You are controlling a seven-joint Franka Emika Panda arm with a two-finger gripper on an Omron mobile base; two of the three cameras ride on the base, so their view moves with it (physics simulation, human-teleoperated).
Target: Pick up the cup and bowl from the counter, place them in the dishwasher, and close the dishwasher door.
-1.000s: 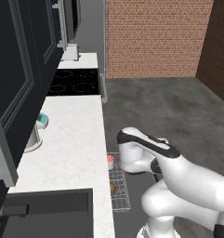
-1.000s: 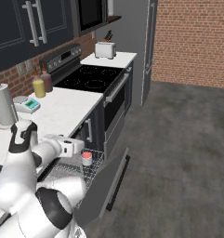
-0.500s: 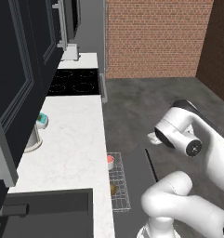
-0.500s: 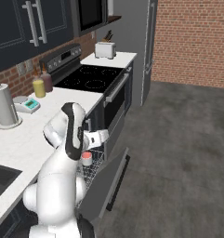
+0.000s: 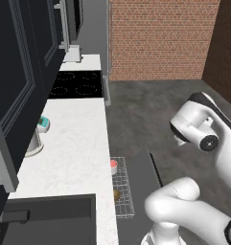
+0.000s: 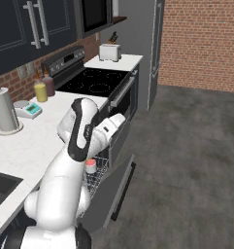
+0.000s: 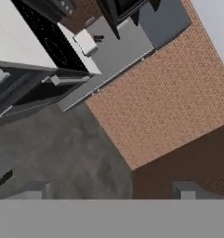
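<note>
Arm swung up; 1 cup point(image 5: 114, 166), 1 bowl point(image 5: 116, 194) in rack point(image 5: 124, 201).

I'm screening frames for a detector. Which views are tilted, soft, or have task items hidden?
Hand view: rolled hard, so the brick wall runs diagonally. Left base view: even light, no glare; the cup and bowl are small and soft in the rack. Right base view: the arm partly hides the rack.
</note>
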